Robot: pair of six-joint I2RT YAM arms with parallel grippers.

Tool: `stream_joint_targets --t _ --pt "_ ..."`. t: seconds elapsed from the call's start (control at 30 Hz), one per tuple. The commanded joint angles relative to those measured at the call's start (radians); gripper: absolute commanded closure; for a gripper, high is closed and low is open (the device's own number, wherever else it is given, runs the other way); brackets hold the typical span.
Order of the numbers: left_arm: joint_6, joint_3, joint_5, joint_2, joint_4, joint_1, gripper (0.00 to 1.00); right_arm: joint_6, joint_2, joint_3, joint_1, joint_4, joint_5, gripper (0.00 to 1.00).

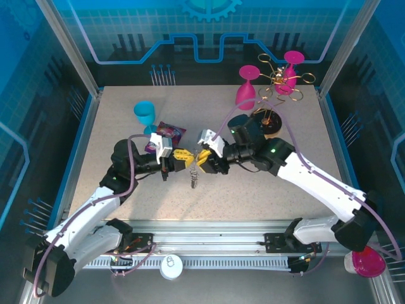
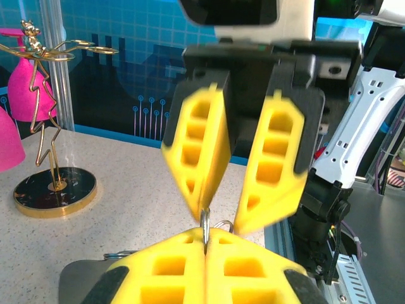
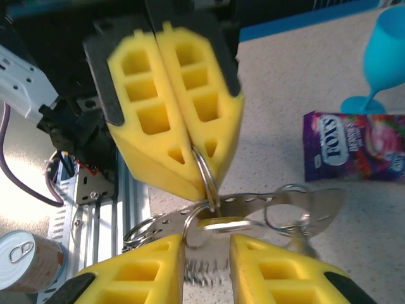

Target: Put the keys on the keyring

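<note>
pinching the keyring (image 3: pixel 205 180) edge-on, our left gripper (image 1: pixel 183 155) has its yellow fingers (image 3: pixel 158 95) pressed flat together on the thin wire loop. the loop is held up off the table (image 1: pixel 126 126), between the two arms. facing it, our right gripper (image 3: pixel 207 246) stands with jaws spread, clamping nothing that we can make out. a brass piece (image 3: pixel 221 226) lies in the gap between its pads (image 3: pixel 152 272). the keys (image 3: pixel 259 206) hang bunched just under the loop, touching it. we cannot tell which are threaded on and which merely rest against it.

we judge the step to be the threading itself, partway through. next we would need the right jaws to close on one key's head and steer its hole onto the loop's open end, while the left hold gives nothing.

the metal looks thin, hard and slick: flat silver blades with punched holes, a toothed edge, round wire coils. the fingers are blunt wedges with hollow cells and look soft, so a small key could twist in them.
</note>
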Motion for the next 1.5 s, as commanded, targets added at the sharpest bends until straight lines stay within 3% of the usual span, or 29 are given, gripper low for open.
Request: stream_joint_targets --t 0.0,0.6,0.83,0.9,1.03,1.13,1.3,1.47 --pt "-0.005 -0.006 0.023 -0.015 0.039 -0.004 1.00 -0.018 -0.017 0.001 -0.016 -0.006 -0.042 0.75" --pt "-0.001 0.000 0.040 -0.015 0.024 -0.004 1.00 0.011 0.079 0.038 -0.007 0.110 -0.111 0.83" --pt "-0.005 -0.001 0.043 -0.011 0.026 -0.005 1.00 0.006 0.087 0.043 -0.006 0.122 -0.143 1.00" --pt "-0.001 -0.002 0.035 -0.014 0.017 -0.005 1.00 0.000 0.085 0.046 -0.006 0.116 -0.148 1.00" --pt "0.059 0.014 0.003 -0.029 -0.081 -0.005 0.90 -0.039 0.088 0.079 -0.004 0.033 -0.125 1.00" --pt "0.153 0.051 -0.003 -0.030 -0.226 -0.005 0.88 -0.094 0.104 0.125 0.009 -0.073 -0.096 1.00" --pt "0.266 0.105 -0.001 -0.021 -0.396 -0.005 0.89 -0.174 0.158 0.225 0.037 -0.242 -0.049 1.00" --pt "0.290 0.126 0.002 -0.011 -0.434 -0.005 0.92 -0.256 0.240 0.348 0.078 -0.410 0.013 1.00"
